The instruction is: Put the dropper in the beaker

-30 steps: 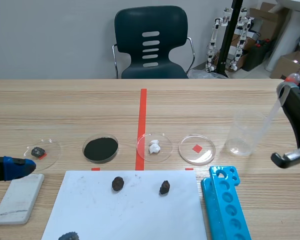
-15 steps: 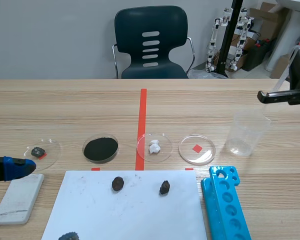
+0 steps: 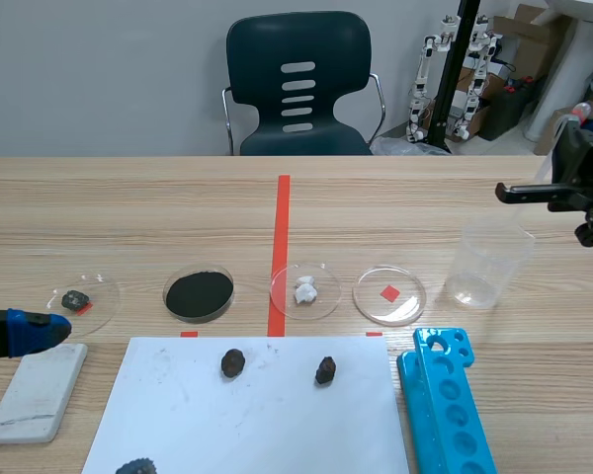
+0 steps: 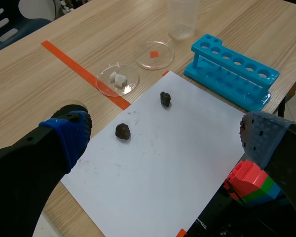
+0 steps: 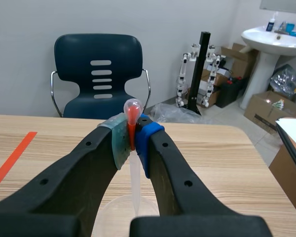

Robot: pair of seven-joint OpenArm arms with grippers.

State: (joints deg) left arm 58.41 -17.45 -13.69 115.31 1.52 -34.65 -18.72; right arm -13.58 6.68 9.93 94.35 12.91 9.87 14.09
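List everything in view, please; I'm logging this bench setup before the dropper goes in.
dropper: 1, clear with red bulb, held in the right gripper, over the beaker
beaker: 1, clear, right side of the table
petri dishes: 4, clear, in a row mid-table; holding a dark chunk, black powder, white bits, nothing
tube rack: 1, blue, near right
paper sheet: 1, white, near middle
dark lumps: 2, on the paper sheet
block: 1, grey-white, near left
chair: 1, dark blue, behind the table
left gripper: 1, black, open, near left
right gripper: 1, black, shut on the dropper
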